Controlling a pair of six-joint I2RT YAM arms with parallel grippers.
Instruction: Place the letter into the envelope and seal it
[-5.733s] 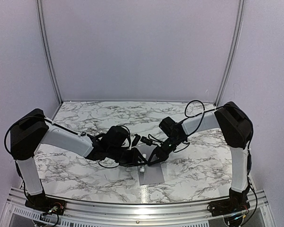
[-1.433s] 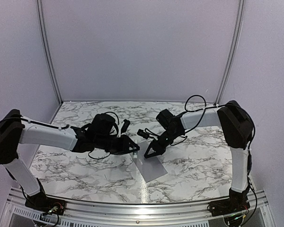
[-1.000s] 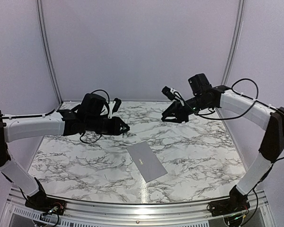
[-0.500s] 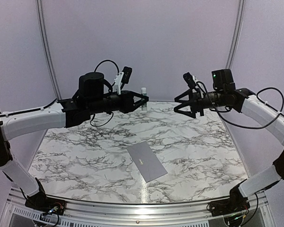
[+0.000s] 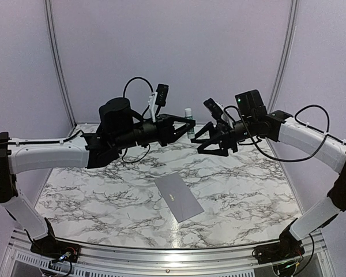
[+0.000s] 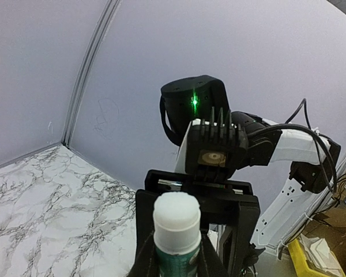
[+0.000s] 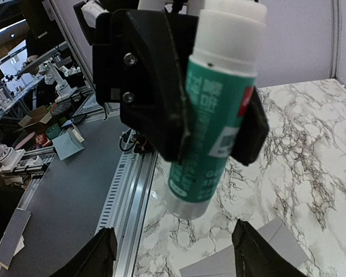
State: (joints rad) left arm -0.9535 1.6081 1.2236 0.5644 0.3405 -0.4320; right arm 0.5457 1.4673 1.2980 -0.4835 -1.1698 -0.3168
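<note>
High above the bench [image 5: 248, 190], the two arms meet nose to nose. The left hand [image 5: 186, 129] is pinching a green-and-white tube [image 5: 189, 122] by its body, white cap up and the tube close to upright. In the left wrist view, the cap [image 6: 175, 212] rises between the two black fingers [image 6: 145, 257].

The right hand [image 5: 205, 143] faces it from the other side with its fingers spread and nothing between them. In the right wrist view, its own two fingertips [image 7: 98, 254] stand wide apart at the bottom edge. The tube [image 7: 213, 133] hangs just ahead of them, gripped on both sides by the left hand's pads [image 7: 155, 86]. Whether the right fingers touch the tube, I cannot tell.

The envelope [image 5: 179, 198] lies flat on the bench well below both hands, a plain grey rectangle turned at a slant, near the front edge and about midway between the two arm bases.
</note>
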